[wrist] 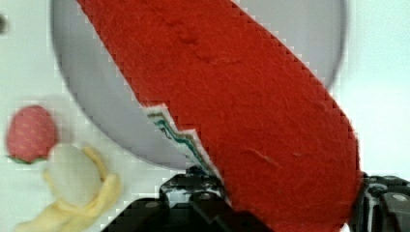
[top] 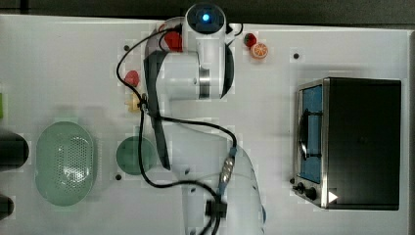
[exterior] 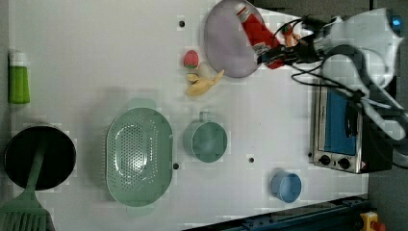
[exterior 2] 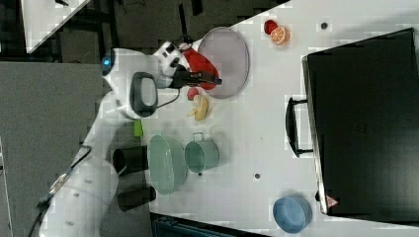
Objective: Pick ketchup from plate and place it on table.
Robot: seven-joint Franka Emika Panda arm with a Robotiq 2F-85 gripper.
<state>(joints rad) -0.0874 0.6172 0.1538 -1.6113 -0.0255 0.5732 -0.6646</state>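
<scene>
Wrist view puts the slim red squeeze bottle of ketchup [wrist: 241,111] across most of the frame, its lower end pinched between the black gripper [wrist: 285,203] fingers, which are closed onto its body, with the large flat pale grey-lilac plate [wrist: 96,111] behind it. At the upper right of the left view the ketchup [exterior: 255,31] lies aslant over the plate's [exterior: 223,43] edge, white cap toward the top of the frame, with the gripper [exterior: 275,54] at its lower end. I judge the grasp made; whether the bottle has cleared the plate cannot be told, and carrying it off and setting it down remain.

The white rectangular tabletop [exterior: 96,57] with small dark holes has bare room in the upper left of the left view. Just beside the plate sit a red strawberry [exterior: 191,58] and a peeled yellow banana [exterior: 204,82].
</scene>
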